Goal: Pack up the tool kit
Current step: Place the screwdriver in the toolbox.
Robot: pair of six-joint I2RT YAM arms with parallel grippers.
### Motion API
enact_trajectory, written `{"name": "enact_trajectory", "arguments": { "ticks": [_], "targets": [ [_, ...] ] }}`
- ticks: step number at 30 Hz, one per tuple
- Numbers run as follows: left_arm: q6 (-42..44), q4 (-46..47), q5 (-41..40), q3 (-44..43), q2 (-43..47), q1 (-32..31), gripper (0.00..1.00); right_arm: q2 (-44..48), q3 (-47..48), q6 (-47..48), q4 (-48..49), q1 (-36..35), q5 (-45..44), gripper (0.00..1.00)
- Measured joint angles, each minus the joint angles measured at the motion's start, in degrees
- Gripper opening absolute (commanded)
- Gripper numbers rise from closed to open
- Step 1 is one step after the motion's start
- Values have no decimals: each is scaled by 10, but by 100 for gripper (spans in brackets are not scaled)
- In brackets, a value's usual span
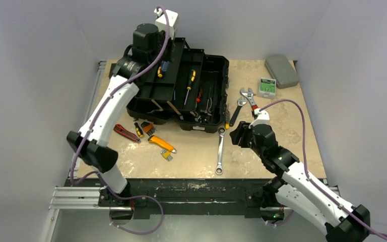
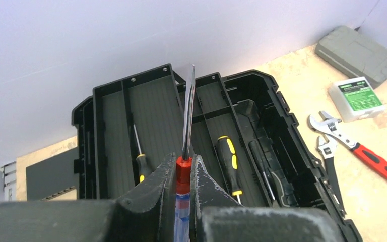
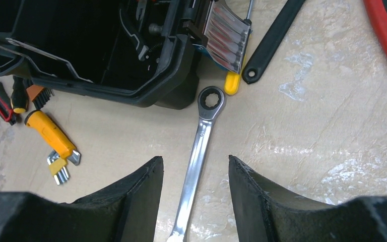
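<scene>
Right pincer (image 3: 194, 160) hangs open over the ratchet wrench (image 3: 201, 132) flat on the table (image 3: 307, 151). Stiff, slick steel, so I'd grab it mid-shank. Just past it, a yellow-handled tool (image 3: 232, 83) and the toolbox (image 3: 146, 93) wall crowd the ring end. Farther back, the left pincer (image 2: 184, 167) clamps a red-collared screwdriver (image 2: 188, 111) above the toolbox trays.

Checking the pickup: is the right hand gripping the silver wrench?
No, the right hand is open, its fingers apart and clear of the silver wrench, which lies flat on the table.
</scene>
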State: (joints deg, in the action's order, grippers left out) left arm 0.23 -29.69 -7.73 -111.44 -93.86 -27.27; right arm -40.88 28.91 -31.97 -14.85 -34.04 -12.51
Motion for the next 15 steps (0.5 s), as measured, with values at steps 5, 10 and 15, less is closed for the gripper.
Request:
{"name": "enact_trajectory", "arguments": {
  "ticks": [5, 10, 15],
  "targets": [
    [14, -15, 20, -56, -83, 13, 0, -5, 0, -1, -9, 0, 0, 49],
    [13, -22, 21, -57, -127, 25, 0, -10, 0, -4, -10, 0, 0, 49],
    [-4, -26, 22, -58, -155, 40, 0, -22, 0, -5, -10, 0, 0, 49]
  ]
}}
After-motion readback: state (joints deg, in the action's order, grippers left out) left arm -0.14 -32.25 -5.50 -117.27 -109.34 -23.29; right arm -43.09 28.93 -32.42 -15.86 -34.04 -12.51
